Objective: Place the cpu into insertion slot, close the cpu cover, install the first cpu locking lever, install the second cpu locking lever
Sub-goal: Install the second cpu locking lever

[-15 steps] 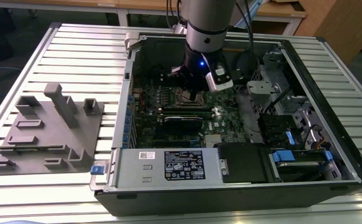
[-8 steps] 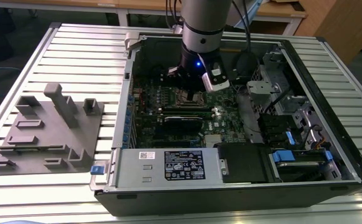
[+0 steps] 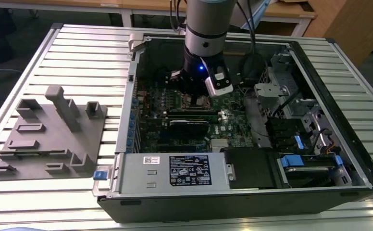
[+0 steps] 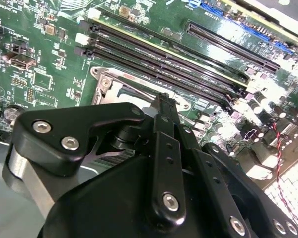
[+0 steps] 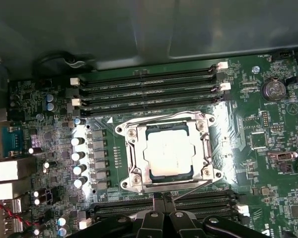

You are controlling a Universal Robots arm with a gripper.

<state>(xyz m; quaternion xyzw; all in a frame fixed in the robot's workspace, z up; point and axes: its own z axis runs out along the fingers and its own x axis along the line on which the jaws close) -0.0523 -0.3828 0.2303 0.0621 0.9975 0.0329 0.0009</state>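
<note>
I hang inside the open computer case (image 3: 315, 62), my arm (image 3: 207, 29) reaching down over the green motherboard (image 5: 268, 144), and I take the insertion slot (image 5: 134, 148) as my landmark. The cpu (image 5: 169, 154) lies flat in that slot, its dull silver top facing up. The cpu cover (image 5: 207, 148) is down around it, its metal frame bordering the chip on all sides with the chip showing through the central cutout. My gripper (image 5: 163, 197) sits just beside one edge of the slot, the fingertips (image 4: 161, 101) drawn together into a single narrow point with nothing between them, so my claw is closed and empty. In the second wrist view that point stands right at the slot's metal frame; whether it touches I cannot tell. Long black memory slots (image 5: 149, 87) run along the far side of the slot from my claw, and another bank (image 5: 208, 201) flanks my fingers on the near side.
</note>
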